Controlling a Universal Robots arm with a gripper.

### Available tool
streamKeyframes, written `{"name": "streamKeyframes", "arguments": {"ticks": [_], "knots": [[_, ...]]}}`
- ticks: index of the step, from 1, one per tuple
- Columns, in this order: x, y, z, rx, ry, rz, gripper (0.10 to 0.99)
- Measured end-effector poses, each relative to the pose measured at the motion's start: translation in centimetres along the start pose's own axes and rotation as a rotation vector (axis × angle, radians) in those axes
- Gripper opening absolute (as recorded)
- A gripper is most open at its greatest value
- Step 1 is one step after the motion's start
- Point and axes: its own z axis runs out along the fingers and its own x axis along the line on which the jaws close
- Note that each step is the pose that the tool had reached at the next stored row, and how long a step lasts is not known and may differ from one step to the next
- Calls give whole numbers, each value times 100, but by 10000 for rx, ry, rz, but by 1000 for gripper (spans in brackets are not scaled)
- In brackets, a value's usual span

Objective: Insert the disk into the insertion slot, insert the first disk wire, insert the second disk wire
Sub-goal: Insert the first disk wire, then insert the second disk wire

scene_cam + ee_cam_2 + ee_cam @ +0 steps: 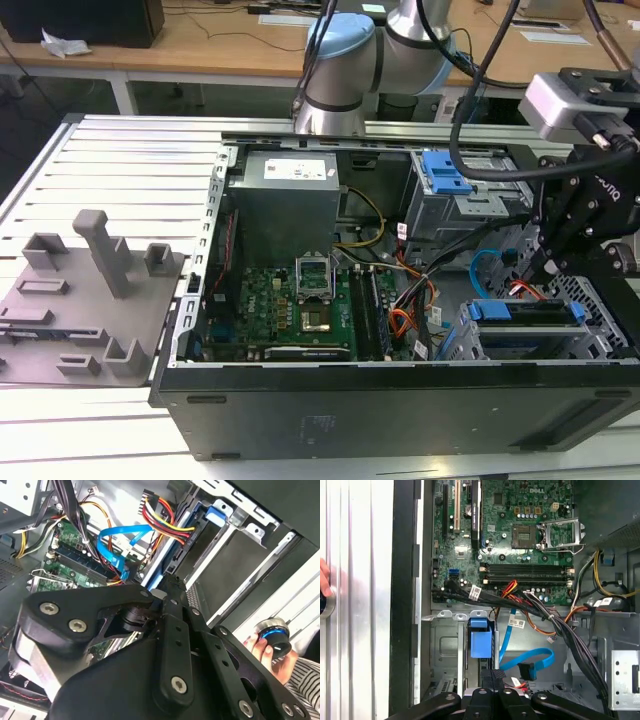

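In the exterior view the disk (pixel 525 311) sits in the perforated drive cage (pixel 560 345), at the corner of the open computer case (pixel 400 405) on the exterior view's right. The arm reaches over from behind the case with its wrist pitched down, and the gripper (pixel 543 272) hangs just above the disk's cable end.

In the second wrist view the fingers look pressed together. I cannot tell whether they pinch anything. Just beyond them lie a flat blue cable (pixel 120 542) and a bundle of red, yellow and black wires (pixel 165 517). A person's hand (pixel 260 650) holds a round knob outside the case.

In the first wrist view the blue cable's black plug lies loose near the gripper, so I judge it unconnected. The motherboard (pixel 520 530) lies beyond.

I expect the disk to be stiff, dense and sensitive to shock, so its blue frame is the place to push. The wires are limp, so I would hold them by the hard plug body, not the cord.
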Motion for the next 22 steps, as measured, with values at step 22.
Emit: {"name": "streamKeyframes", "arguments": {"ticks": [22], "knots": [[-51, -115, 11, -48, 1, -26, 302]]}}
